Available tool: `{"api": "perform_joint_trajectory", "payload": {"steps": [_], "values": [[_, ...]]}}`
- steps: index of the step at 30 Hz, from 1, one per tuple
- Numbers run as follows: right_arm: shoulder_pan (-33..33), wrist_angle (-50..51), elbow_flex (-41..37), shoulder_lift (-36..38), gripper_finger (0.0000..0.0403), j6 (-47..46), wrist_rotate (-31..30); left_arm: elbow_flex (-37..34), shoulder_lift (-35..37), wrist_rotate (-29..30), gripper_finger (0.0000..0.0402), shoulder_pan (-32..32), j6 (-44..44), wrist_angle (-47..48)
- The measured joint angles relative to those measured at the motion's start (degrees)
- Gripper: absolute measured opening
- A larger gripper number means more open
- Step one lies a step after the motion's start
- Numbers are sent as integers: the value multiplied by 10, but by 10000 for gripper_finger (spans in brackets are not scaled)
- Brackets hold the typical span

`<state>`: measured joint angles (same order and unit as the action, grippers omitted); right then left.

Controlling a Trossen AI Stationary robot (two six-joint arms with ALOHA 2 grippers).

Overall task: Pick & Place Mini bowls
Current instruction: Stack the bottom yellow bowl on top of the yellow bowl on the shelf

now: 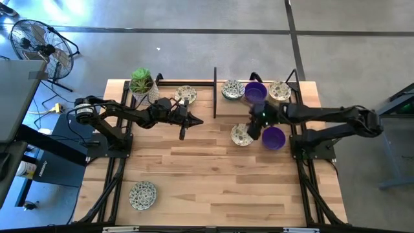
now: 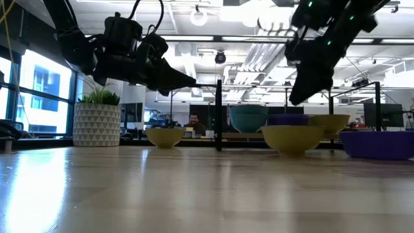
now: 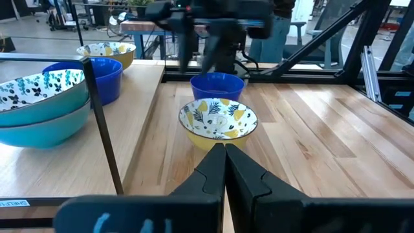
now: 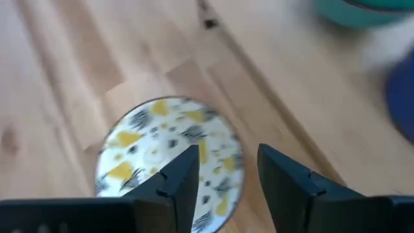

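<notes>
Above the patterned bowl on the right half of the bench, the right hand is held with its fingers spread apart and nothing pinched between them; the bowl sits upright on the wood just beneath. Beside it, a purple bowl rests on the bench. Behind these, along the far edge, a teal bowl, another purple bowl and a patterned one are lined up, right of a black upright divider. Left of centre, the left hand hangs pressed together and empty. Further bowls lie at the far left, by a potted plant, and near the front left corner.
</notes>
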<state>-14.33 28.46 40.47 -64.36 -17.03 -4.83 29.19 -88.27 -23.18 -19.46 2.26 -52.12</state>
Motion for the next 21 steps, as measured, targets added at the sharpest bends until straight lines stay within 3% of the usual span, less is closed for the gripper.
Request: {"api": "perform_joint_trajectory", "payload": {"steps": [5, 12, 16, 21], "values": [[97, 3, 0, -3, 150, 16, -60, 0, 0, 0, 0, 0, 0, 0], [180, 52, 33, -38, 212, -6, -91, 0, 0, 2, 0, 0, 3, 0], [220, 58, 74, -91, 227, 29, -100, 0, 0, 2, 0, 0, 3, 0], [255, 107, 122, -189, 211, 61, -136, 0, 0, 2, 0, 0, 3, 1]]}}
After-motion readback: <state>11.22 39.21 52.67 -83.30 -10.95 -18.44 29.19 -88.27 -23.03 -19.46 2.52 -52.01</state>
